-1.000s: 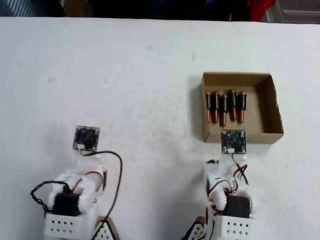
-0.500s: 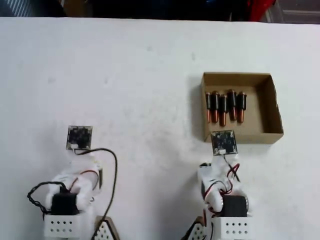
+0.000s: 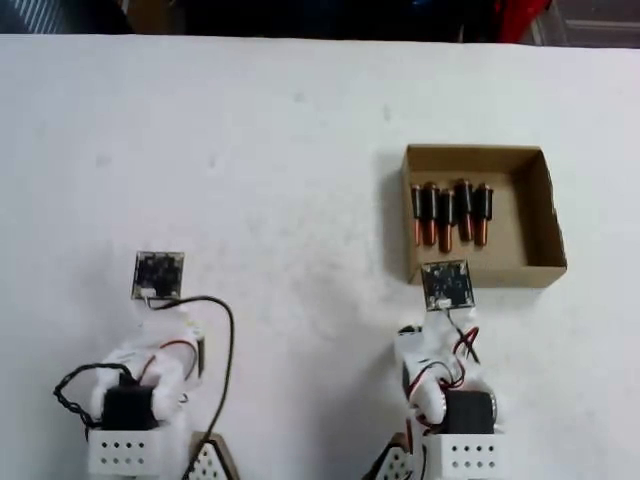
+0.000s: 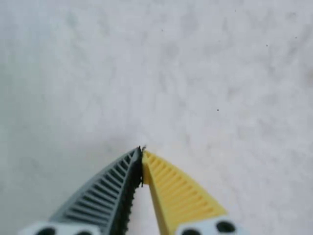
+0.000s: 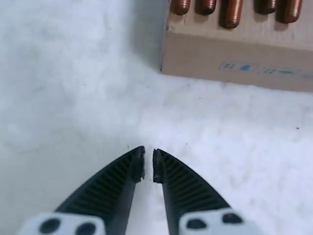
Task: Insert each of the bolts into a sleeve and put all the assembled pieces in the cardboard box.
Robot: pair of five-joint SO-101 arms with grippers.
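High view: a white table (image 3: 280,150) runs back to a dark far edge. A shallow cardboard box (image 3: 520,270) sits right of centre, well short of that edge. Wide bare table lies to its left and beyond it. Five assembled pieces (image 3: 447,215), copper bolts in dark sleeves, lie side by side in the box's left half, and its right half is open floor.

The left arm (image 3: 140,370) is at the near left, well apart from the box. The right arm (image 3: 440,370) is at the near right, with its wrist just before the box's near wall.

Left wrist view: the left arm's fingers (image 4: 171,196), one grey and one yellow, are clenched tip to tip over bare table, holding nothing.

Right wrist view: the right arm's fingers (image 5: 181,191), both black, are drawn together with a thin slit between them, and they grip nothing. The box wall (image 5: 234,54) ahead carries small blue print, too blurred to read.

Since a second ago both wrists have shifted slightly left. Nothing has changed in the last half second.
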